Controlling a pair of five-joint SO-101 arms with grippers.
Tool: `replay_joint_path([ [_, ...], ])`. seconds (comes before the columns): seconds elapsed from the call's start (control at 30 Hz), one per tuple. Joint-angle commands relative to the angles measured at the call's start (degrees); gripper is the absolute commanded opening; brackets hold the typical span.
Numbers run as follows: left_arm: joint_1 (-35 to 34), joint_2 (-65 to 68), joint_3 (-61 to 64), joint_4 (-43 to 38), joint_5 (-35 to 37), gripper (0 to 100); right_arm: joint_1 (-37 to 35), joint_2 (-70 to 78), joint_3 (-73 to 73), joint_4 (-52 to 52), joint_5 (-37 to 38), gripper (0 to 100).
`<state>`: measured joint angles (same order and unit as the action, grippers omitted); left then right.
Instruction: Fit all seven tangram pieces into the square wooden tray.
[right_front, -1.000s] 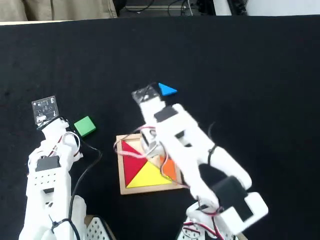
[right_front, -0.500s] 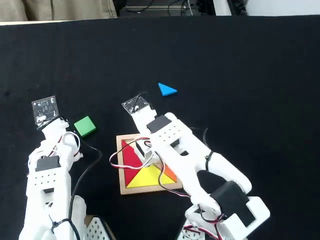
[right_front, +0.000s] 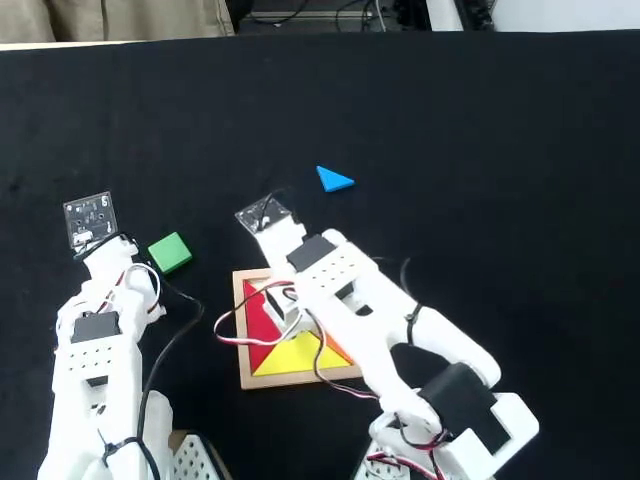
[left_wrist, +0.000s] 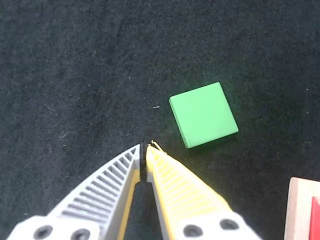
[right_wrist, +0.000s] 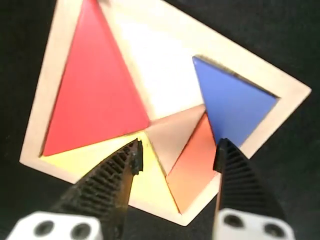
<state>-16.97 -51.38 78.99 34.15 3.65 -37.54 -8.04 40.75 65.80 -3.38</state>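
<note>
The square wooden tray (right_front: 241, 335) lies between the two arms. In the right wrist view the tray (right_wrist: 47, 95) holds a red triangle (right_wrist: 95, 95), a yellow triangle (right_wrist: 145, 187), an orange piece (right_wrist: 192, 165), a pale pink piece (right_wrist: 172, 137) and a dark blue triangle (right_wrist: 230, 102), with a bare patch of floor (right_wrist: 155, 75). My right gripper (right_wrist: 177, 152) hovers open above the tray. A green square (left_wrist: 203, 115) rests on the cloth just beyond my left gripper (left_wrist: 145, 150), which is shut and holds nothing. A light blue triangle (right_front: 334, 180) lies beyond the tray.
Black cloth covers the whole table. The right arm's body (right_front: 350, 300) covers much of the tray from above. A corner of the tray (left_wrist: 300, 210) shows beside the left gripper. Open cloth stretches to the far side and the right.
The right arm has drawn back from near the light blue triangle and now sits over the tray. The left arm has not moved.
</note>
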Motion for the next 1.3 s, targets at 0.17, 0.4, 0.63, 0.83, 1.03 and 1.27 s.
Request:
replay_joint_path([
  [0.17, 0.7, -1.1, -0.5, -1.1, -0.1, 3, 4.9, -2.6, -11.6, 9.0, 8.4, 8.6],
  [0.4, 0.7, -1.1, -0.5, -1.1, -0.1, 3, 6.4, -2.0, -13.2, -0.8, 11.3, 1.3],
  [0.63, 0.7, -1.1, -0.5, -1.1, -0.1, 3, 6.4, -2.0, -10.1, -3.7, 11.3, 1.1],
  [0.83, 0.7, -1.1, -0.5, -1.1, -0.1, 3, 6.4, -2.0, -7.3, -4.0, 11.4, 1.1],
  [1.03, 0.7, -1.1, -0.4, -1.1, -0.1, 3, 6.6, 2.8, -6.5, -5.5, 13.2, 1.1],
  [1.27, 0.7, -1.1, -0.4, -1.1, -0.1, 3, 6.7, 6.8, -6.5, -6.5, 13.3, 1.1],
])
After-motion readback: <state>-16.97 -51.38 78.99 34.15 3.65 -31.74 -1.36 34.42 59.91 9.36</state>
